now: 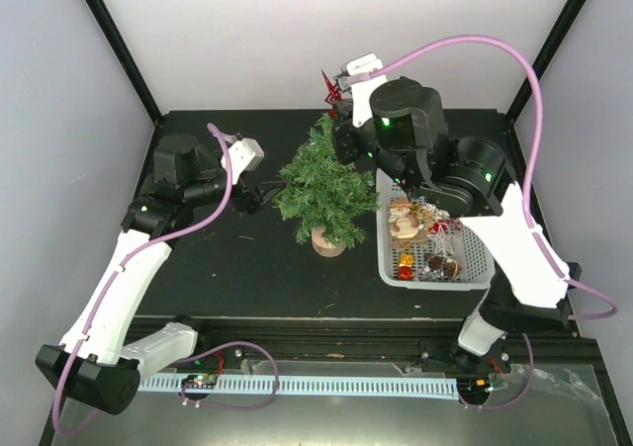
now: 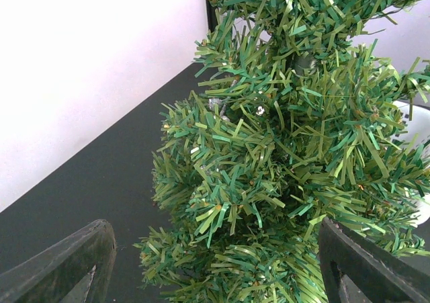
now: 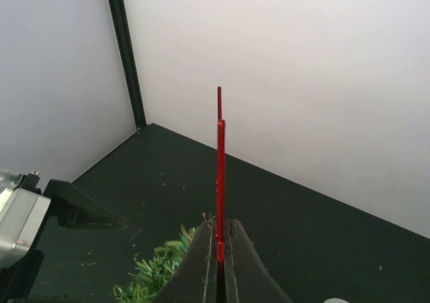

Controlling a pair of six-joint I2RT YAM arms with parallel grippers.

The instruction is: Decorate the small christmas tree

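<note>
Left of frame, top view: left gripper [image 1: 259,197] released, jaws wide, parked just beside the left flank of the small christmas tree [image 1: 326,184]. In its wrist view the fingers [image 2: 67,266] sit at the two bottom corners with the lower branches between them. Can't tell if they touch the foliage.

Centre: tree upright on its wooden base, on the black table [image 1: 227,258]. No ornament visible on it from the top. Left wrist view shows a small pale glint in the branches, too small to identify.

Upper centre: right gripper [image 3: 220,242] clenched on a flat red ornament [image 3: 219,175], edge-on in the wrist view, star-like from the top, held over the treetop.

Right: white basket [image 1: 384,258] just beside the tree, several ornaments [image 1: 425,238] inside.

Progress, my read: early. First piece, probably the topper, not yet placed; basket contents left to hang.

No readable text or brand anywhere.
</note>
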